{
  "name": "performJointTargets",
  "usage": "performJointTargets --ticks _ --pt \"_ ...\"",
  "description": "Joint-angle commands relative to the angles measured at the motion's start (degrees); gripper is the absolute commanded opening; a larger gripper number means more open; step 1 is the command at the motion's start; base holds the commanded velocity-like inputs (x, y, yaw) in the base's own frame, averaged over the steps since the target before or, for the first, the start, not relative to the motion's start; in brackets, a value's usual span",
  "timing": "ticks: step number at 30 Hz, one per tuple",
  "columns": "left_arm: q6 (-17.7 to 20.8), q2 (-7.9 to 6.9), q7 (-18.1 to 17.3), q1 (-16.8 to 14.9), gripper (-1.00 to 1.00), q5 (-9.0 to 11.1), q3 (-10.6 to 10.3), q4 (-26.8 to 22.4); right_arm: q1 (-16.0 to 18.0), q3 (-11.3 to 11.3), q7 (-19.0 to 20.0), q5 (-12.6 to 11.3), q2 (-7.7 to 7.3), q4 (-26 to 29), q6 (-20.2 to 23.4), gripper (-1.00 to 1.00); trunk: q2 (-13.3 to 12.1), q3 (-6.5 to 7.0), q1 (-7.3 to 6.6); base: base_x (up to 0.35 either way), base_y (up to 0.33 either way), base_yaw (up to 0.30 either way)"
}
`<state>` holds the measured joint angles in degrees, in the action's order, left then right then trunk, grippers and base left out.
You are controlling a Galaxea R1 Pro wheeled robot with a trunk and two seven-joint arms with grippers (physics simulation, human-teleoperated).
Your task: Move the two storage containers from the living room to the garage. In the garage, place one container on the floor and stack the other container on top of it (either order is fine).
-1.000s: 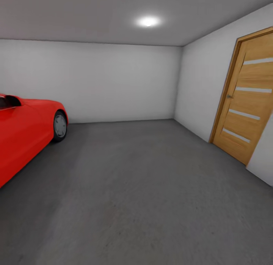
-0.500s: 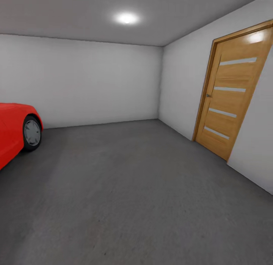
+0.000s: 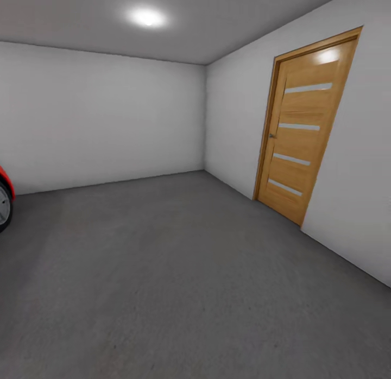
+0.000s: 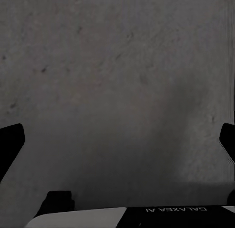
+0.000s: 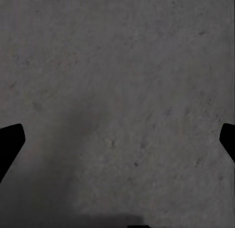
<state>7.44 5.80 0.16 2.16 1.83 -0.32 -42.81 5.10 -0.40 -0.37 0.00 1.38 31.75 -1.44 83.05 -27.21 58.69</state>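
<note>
I am in the garage, looking over its dark grey concrete floor (image 3: pixel 179 270) toward plain white walls. The two storage containers are out of view, and so is the living room. In the left wrist view my left gripper (image 4: pixel 117 142) is open, its black fingertips (image 4: pixel 11 142) spread wide over bare concrete with nothing between them. The right gripper (image 5: pixel 117 140) is open too, over the same mottled floor (image 5: pixel 122 81), and holds nothing.
The wheel of a red car (image 3: pixel 3 204) peeks in at the far left edge. A closed wooden door (image 3: pixel 296 145) with pale horizontal strips stands in the right wall. A round ceiling light (image 3: pixel 146 16) glows overhead. Open concrete stretches ahead to the back wall.
The whole head view has swung to the right: the red car has slid almost out at the left and the door now sits nearer the middle. Nothing in the room itself moved.
</note>
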Motion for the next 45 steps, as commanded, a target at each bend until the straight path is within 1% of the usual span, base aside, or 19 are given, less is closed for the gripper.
performJointTargets --ticks 1,13,33,38,40,42,43,45 --pt "0.38 -0.01 0.02 0.04 1.00 0.19 -0.03 -0.18 0.05 -0.04 -0.06 0.00 0.02 -0.05 -0.28 1.00 0.03 -0.07 0.04 0.327 0.000 -0.271" --pt "0.38 -0.12 -0.07 0.04 1.00 0.32 -0.03 -0.22 0.06 -0.03 0.02 0.00 0.02 -0.11 -0.75 1.00 0.03 -0.38 0.04 0.327 0.035 -0.256" --pt "0.56 -0.17 -0.51 0.04 1.00 0.46 -0.03 -0.17 0.05 -0.04 0.02 -0.09 0.02 -0.11 -0.67 1.00 0.03 -0.47 0.04 0.304 0.193 -0.258" --pt "0.43 -0.18 -0.51 0.04 1.00 0.43 -0.03 -0.18 -0.24 0.16 0.65 -0.12 0.02 -1.72 -0.80 1.00 0.03 -0.47 0.04 0.290 0.210 -0.038" --pt "0.41 -0.14 -0.51 0.04 1.00 0.43 -0.03 -0.21 -0.59 0.19 0.69 -0.11 0.02 -2.96 -1.63 1.00 0.03 -0.47 0.04 0.290 0.210 -0.007" --pt "0.39 -0.08 -0.51 0.04 1.00 0.40 -0.03 -0.19 -1.19 0.21 0.71 -0.01 -0.02 -6.69 -5.03 1.00 0.03 -0.47 0.04 0.290 0.210 -0.003" --pt "0.39 -0.03 -0.51 0.04 1.00 0.39 -0.03 -0.19 -1.58 0.22 0.70 0.04 -0.05 -12.43 -11.39 1.00 0.03 -0.47 0.04 0.290 0.210 -0.001" --pt "0.37 -0.02 -0.50 0.04 1.00 0.38 -0.03 -0.18 -1.74 0.21 0.63 0.09 -0.22 -18.85 -19.19 1.00 0.03 -0.47 0.04 0.290 0.210 -0.001"
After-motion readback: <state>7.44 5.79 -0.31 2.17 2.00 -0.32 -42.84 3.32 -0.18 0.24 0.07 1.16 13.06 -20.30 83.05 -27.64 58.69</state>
